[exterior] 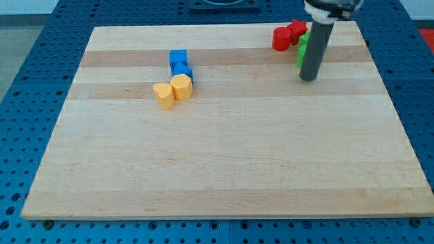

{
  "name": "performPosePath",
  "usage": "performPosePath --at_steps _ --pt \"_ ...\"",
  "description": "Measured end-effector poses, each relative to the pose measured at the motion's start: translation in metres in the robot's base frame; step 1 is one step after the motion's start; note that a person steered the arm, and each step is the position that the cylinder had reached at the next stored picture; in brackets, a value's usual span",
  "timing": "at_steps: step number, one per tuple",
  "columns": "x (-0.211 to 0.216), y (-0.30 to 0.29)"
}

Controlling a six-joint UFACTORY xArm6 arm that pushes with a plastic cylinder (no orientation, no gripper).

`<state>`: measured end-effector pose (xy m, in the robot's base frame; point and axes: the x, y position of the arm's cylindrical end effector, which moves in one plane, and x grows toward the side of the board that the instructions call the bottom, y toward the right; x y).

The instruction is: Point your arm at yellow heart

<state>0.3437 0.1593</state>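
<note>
The yellow heart (163,95) lies on the wooden board (224,163), left of centre. A second yellow block (182,87), roughly hexagonal, touches it on its right. My tip (308,78) rests on the board at the upper right, far to the right of the yellow heart and apart from it. The dark rod stands just in front of two green blocks (302,53) and partly hides them.
Two blue blocks (178,57) (184,72) sit in a short line just above the yellow pair. Two red blocks (281,38) (297,30) sit near the board's top edge, left of the rod. A blue perforated table (27,102) surrounds the board.
</note>
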Motion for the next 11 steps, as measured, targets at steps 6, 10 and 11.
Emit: performPosePath --at_steps 6,10,11 --pt "0.078 -0.108" --pt "0.138 -0.331" --pt "0.138 -0.374"
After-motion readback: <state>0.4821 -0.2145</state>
